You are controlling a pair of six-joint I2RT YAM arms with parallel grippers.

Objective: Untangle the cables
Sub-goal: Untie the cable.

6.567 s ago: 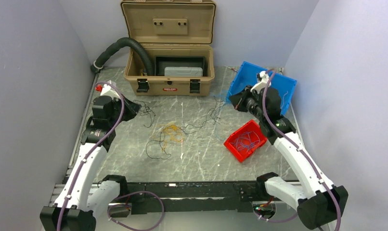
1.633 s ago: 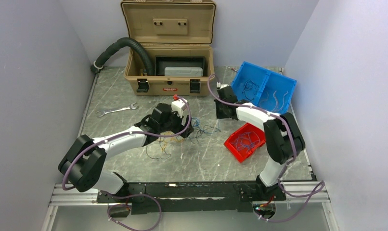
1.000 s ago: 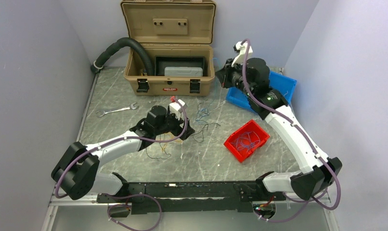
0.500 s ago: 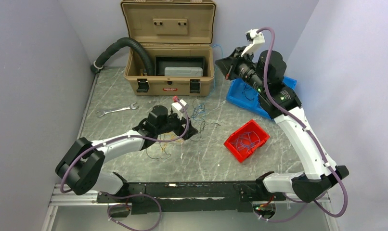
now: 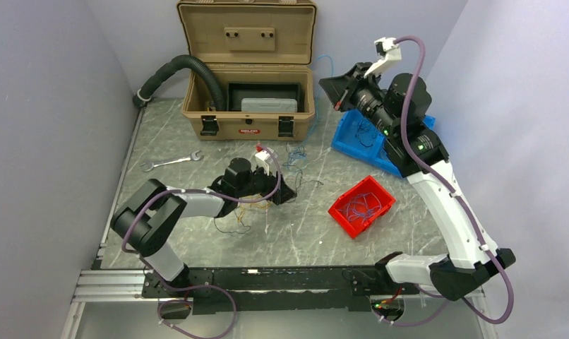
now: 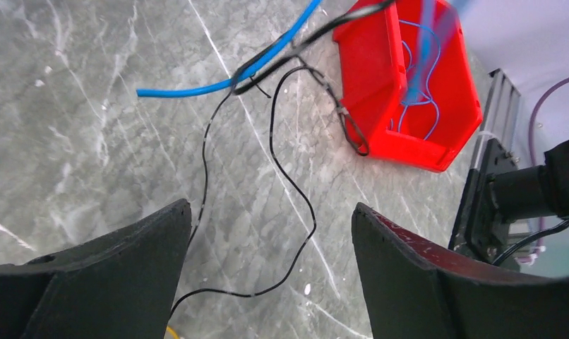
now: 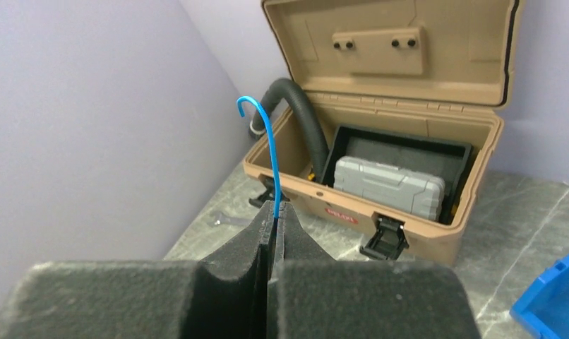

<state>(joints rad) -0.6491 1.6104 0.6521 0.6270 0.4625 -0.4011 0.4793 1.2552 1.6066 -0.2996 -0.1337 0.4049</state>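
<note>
The cables are thin blue, black and yellow wires in a loose tangle (image 5: 257, 199) on the marble table. My left gripper (image 5: 285, 191) lies low over the tangle's right side. Seen from the left wrist, that gripper (image 6: 269, 208) is open; a black wire (image 6: 296, 191) loops on the table between the fingers, untouched, and a blue wire (image 6: 225, 83) runs beyond it. My right gripper (image 5: 324, 81) is raised high near the toolbox and shut on one blue wire (image 7: 267, 141). The wire's hooked end sticks up past the right gripper's tips (image 7: 276, 208), and its length (image 5: 314, 116) hangs down toward the tangle.
An open tan toolbox (image 5: 250, 127) with a black corrugated hose (image 5: 176, 67) stands at the back. A red bin (image 5: 361, 206) holding blue wires sits right of centre, and a blue bin (image 5: 370, 141) lies under the right arm. A wrench (image 5: 170, 162) lies at the left.
The right gripper has risen higher and a little toward the back with the blue wire, drawing it up out of the tangle. The left gripper has slid slightly right, staying low and open.
</note>
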